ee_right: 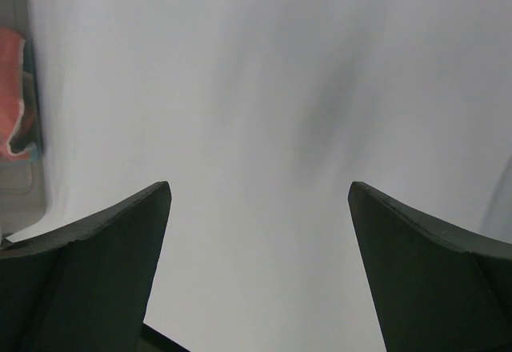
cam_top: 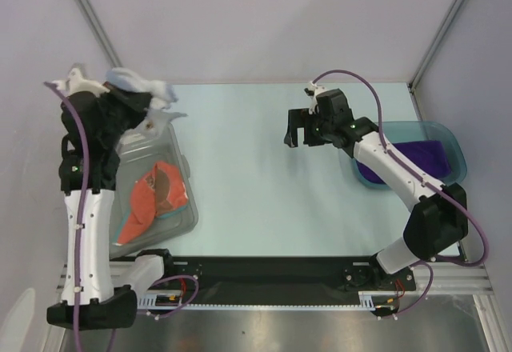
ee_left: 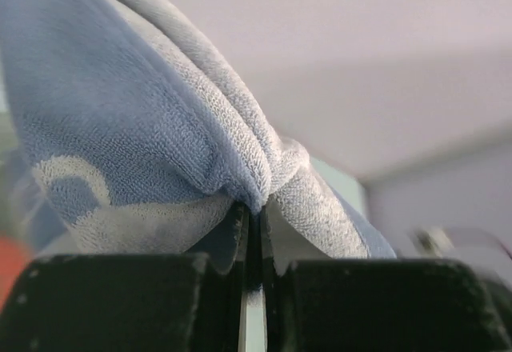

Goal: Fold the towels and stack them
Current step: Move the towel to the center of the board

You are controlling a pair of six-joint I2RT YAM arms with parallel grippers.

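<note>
Upper left, top view: left gripper (ee_left: 254, 212) pinching blue towel (cam_top: 142, 86), apparently bunched.
Right gripper (cam_top: 298, 132): spread wide, empty, well away rightward.
Nearer arm: left.

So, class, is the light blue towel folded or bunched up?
Bunched up: the light blue towel is pinched in the left gripper, creased, not flat.

Light blue towel (ee_left: 120, 128), white print

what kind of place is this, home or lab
Probably a robot lab cell: two arms bolted to a rail at the table edge, plain walls around, an orange towel in a clear bin.
</note>
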